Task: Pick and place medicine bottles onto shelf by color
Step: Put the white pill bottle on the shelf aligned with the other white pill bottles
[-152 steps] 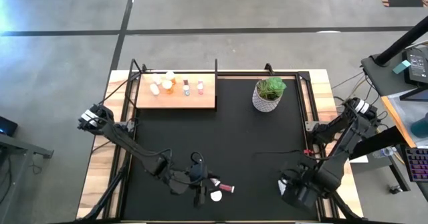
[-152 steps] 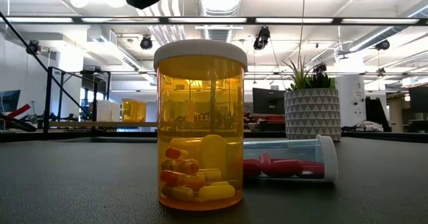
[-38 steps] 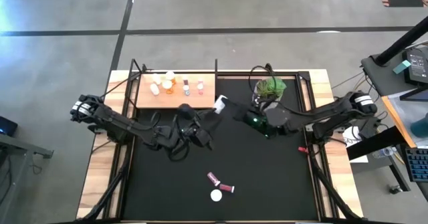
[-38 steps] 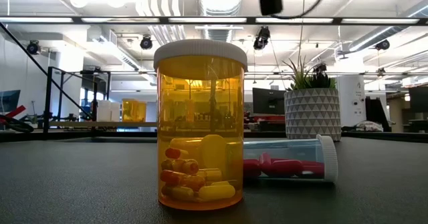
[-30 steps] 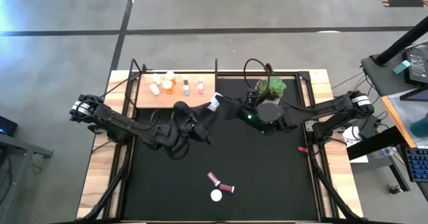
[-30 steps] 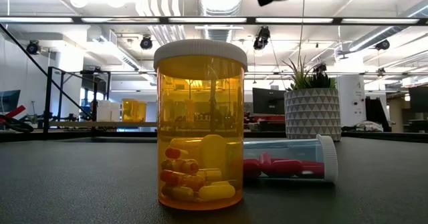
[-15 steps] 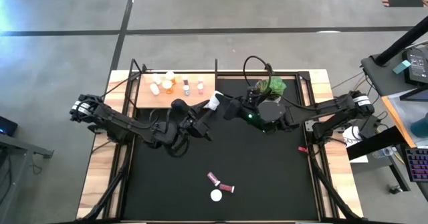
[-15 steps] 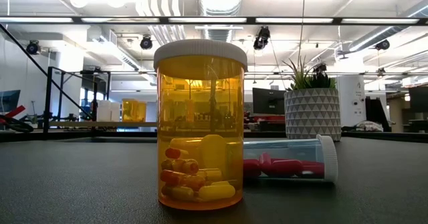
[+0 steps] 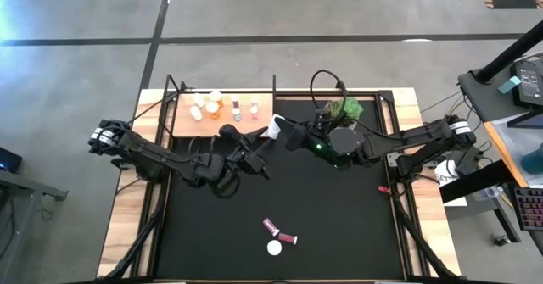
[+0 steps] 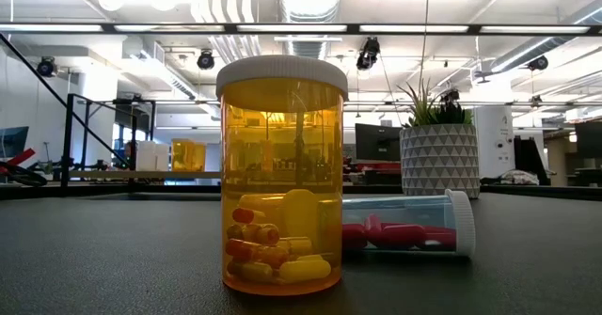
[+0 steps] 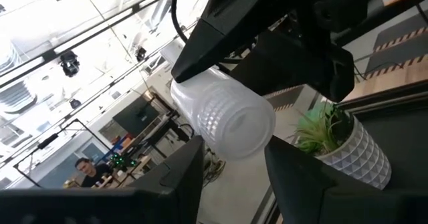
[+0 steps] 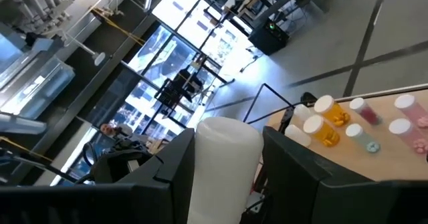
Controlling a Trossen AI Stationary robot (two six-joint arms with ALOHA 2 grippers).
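Note:
A white medicine bottle (image 9: 274, 130) is up in the air just off the right near corner of the wooden shelf (image 9: 182, 125). My left gripper (image 9: 264, 139) comes at it from the near left and is open around its end. My right gripper (image 9: 284, 135) comes from the right and is shut on it. The bottle's ribbed end faces the left wrist view (image 11: 234, 127). Its smooth body fills the right wrist view (image 12: 225, 160). Several bottles (image 9: 213, 106) stand on the shelf. An orange bottle (image 10: 282, 174) stands on the mat near the front. My left gripper has its two open fingertips at the white bottle's ribbed end (image 11: 231, 144), slanting in from the near left. The bottle is lifted clear of the table and lies tilted. My right gripper pinches the bottle's smooth body (image 12: 224, 150) between its two fingers (image 12: 180, 164), coming level from the table's right. One finger (image 11: 200, 53) lies along the body.
A white pot with a green plant (image 9: 342, 114) stands right behind my right arm. A clear bottle of red capsules (image 10: 409, 226) lies beside the orange one, and another red bottle (image 9: 270, 226) lies close by near the front edge. A black frame rail (image 9: 274, 85) borders the shelf.
My right gripper has stayed almost still, holding the white bottle. The bottle and my left gripper have stayed almost where they were, above the shelf's right near corner.

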